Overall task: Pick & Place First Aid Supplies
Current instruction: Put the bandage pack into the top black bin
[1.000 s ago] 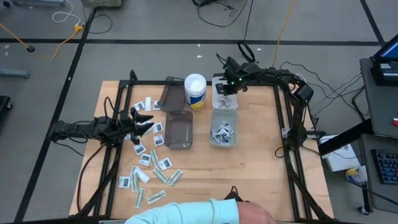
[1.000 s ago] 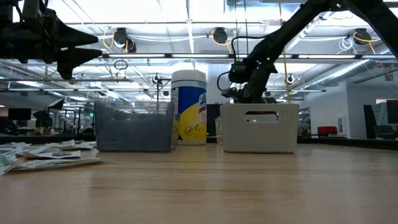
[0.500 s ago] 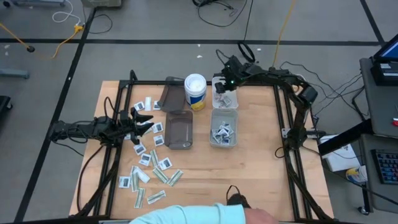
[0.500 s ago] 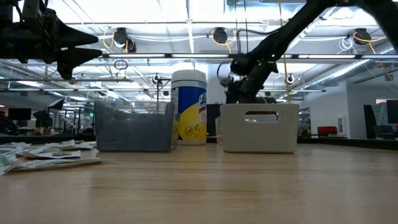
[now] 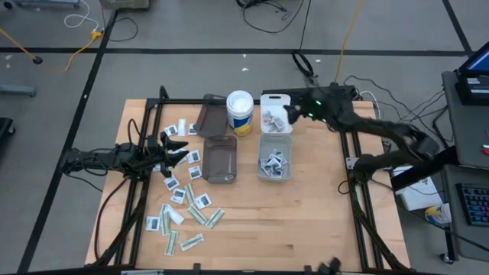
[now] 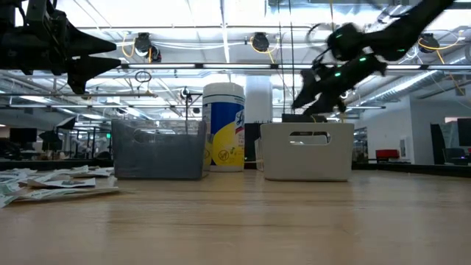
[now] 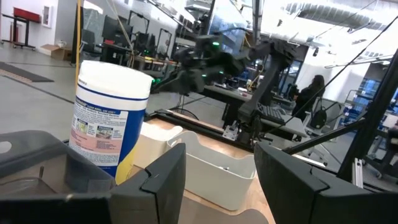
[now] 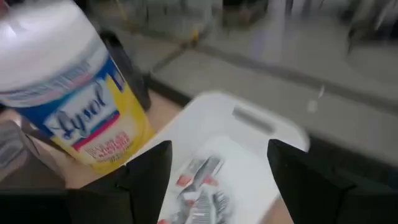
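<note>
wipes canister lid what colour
White, on the wipes canister; it shows best in the high view.

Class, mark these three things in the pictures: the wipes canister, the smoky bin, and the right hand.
wipes canister (image 5: pixel 240 101), high view, on its white lid.
smoky bin (image 5: pixel 220 171), high view, on its near rim.
right hand (image 5: pixel 289 114), high view, between its open fingertips.
</note>
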Available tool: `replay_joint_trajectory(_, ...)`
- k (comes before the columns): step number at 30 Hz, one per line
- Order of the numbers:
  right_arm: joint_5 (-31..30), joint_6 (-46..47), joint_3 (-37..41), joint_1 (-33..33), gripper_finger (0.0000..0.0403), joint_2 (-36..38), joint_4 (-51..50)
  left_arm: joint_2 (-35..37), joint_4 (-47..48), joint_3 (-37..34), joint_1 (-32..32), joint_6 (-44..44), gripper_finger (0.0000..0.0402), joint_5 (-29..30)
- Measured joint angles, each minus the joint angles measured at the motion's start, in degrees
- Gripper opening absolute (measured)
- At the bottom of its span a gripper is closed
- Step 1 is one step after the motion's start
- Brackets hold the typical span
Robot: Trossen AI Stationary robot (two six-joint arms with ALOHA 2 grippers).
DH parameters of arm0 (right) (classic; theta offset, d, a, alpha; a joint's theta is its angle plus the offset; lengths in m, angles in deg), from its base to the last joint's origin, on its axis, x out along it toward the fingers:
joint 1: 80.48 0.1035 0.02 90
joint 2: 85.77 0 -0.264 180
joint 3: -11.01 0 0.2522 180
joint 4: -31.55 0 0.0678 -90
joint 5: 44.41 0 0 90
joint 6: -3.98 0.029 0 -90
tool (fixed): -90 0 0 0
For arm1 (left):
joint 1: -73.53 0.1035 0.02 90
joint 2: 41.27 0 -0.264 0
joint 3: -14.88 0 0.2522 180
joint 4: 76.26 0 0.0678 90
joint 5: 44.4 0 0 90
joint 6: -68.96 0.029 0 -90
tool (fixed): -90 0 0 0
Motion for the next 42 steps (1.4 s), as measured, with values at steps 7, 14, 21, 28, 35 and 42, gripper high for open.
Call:
replay_joint_trajectory(7,-0.77,-11.72,15.57,0.08,0.0263,20.44,5.09,0.01,0.02,0.00,0.00,-0.01,0.0196,0.00)
replay_joint_trajectory(14,-0.44,-11.20,27.77,0.07,0.0263,37.34,10.22,0.00,0.02,0.00,0.00,-0.01,0.0196,0.00)
replay_joint_trajectory(21,-0.44,-6.44,35.43,0.05,0.0263,48.52,10.14,0.01,0.01,0.00,0.00,0.00,0.0196,0.00)
replay_joint_trajectory(28,-0.55,-10.57,38.76,0.06,0.0263,56.38,5.83,0.00,0.00,0.00,0.00,0.00,0.0196,0.00)
replay_joint_trajectory(35,-0.64,-11.99,38.84,0.06,0.0263,63.90,-0.66,0.01,0.00,0.00,0.00,0.00,0.0196,0.00)
replay_joint_trajectory(42,-0.55,-11.96,38.95,0.06,0.0263,71.39,-1.58,0.01,0.01,0.00,0.00,0.00,0.0196,0.00)
